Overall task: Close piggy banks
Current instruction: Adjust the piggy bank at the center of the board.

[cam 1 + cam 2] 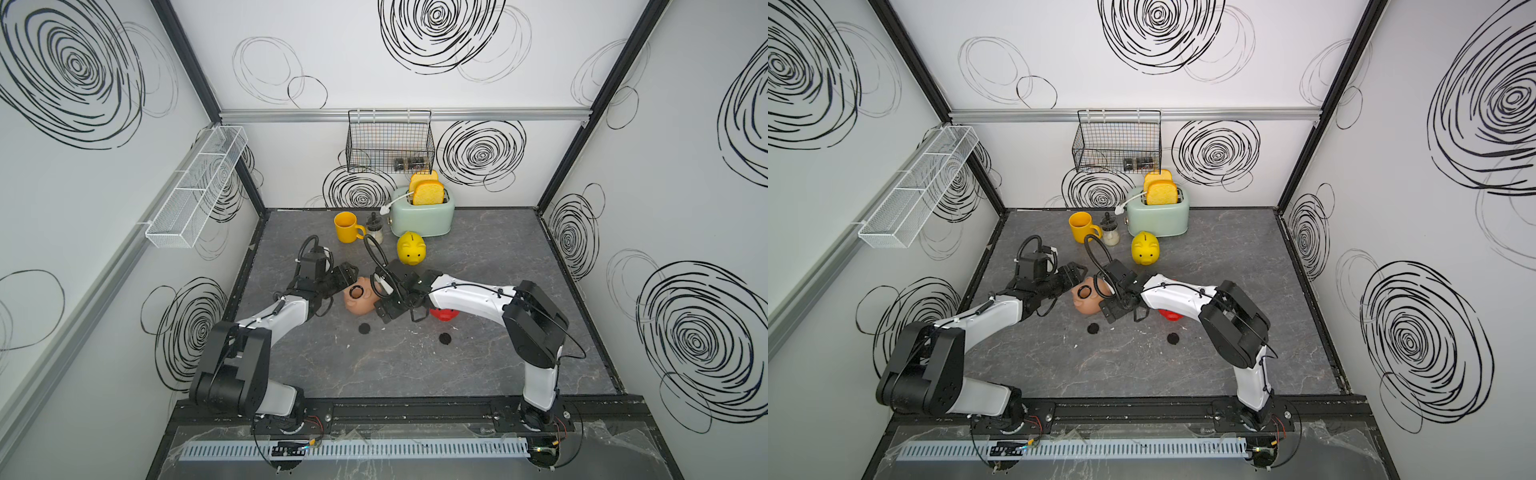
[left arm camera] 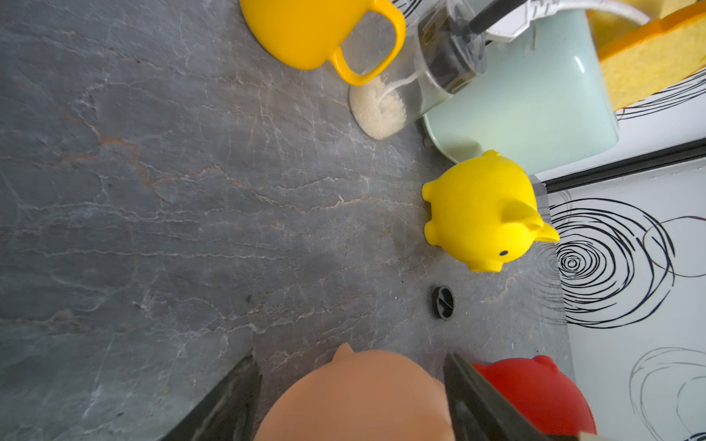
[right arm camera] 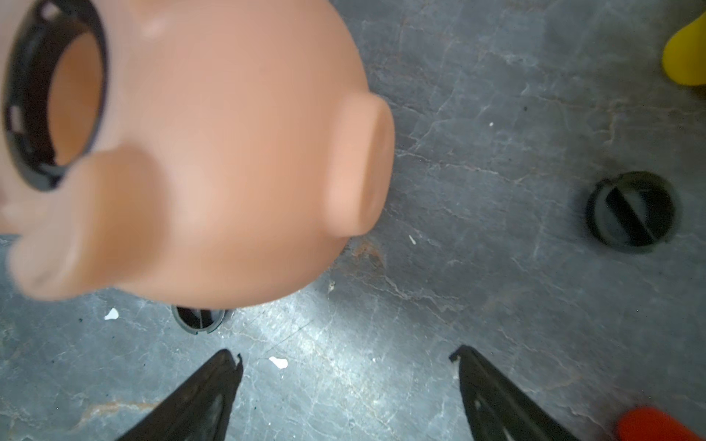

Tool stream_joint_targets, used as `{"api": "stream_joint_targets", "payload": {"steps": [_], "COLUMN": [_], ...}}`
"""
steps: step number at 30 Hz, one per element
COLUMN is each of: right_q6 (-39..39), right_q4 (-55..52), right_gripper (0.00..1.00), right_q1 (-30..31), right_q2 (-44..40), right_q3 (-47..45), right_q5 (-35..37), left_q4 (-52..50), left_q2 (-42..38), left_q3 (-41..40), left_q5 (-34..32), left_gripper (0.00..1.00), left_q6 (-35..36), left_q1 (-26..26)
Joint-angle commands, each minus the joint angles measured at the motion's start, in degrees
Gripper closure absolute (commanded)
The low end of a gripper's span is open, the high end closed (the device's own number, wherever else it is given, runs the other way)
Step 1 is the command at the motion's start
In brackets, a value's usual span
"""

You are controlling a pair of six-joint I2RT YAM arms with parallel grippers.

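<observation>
The pale pink piggy bank (image 1: 360, 302) lies belly up mid-table, its black-ringed round hole (image 3: 53, 95) open and unplugged. My left gripper (image 2: 350, 357) is shut on its body from the far left, one finger (image 2: 470, 397) flat against its side. My right gripper (image 3: 345, 353) hangs open over bare table just right of the pig, holding nothing. The yellow piggy bank (image 1: 411, 248) stands upright behind. The red piggy bank (image 1: 444, 313) lies mostly hidden under my right forearm. Two black plugs (image 1: 364, 328) (image 1: 445, 338) lie on the table in front.
A yellow mug (image 1: 347, 226), a small shaker jar (image 1: 375, 232) and a mint toaster (image 1: 422, 216) with toast line the back. A black wire basket (image 1: 390, 141) hangs on the rear wall and a white mesh rack (image 1: 195, 187) on the left wall.
</observation>
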Motion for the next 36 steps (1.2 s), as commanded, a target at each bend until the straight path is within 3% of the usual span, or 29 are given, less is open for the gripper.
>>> {"api": "stream_joint_targets", "payload": {"steps": [1,36], "right_q6": [1.08,6.31], "right_q4": [0.76,6.13], "right_gripper": [0.08,0.1], "right_q1": [0.06,-4.14], "right_q2": [1.39,0.38], "right_q3": [1.82,-1.04], "right_q5": [-0.05,0.42], "left_q4": [3.65,4.52], "left_q2": [-1.65,-13.89], "left_q3": [-1.72,-12.26], "left_q5": [1.98,7.29], "left_gripper": [0.21,0.17], "left_q6": [-1.43,-4.44], "left_q1": [0.19,-1.97]}}
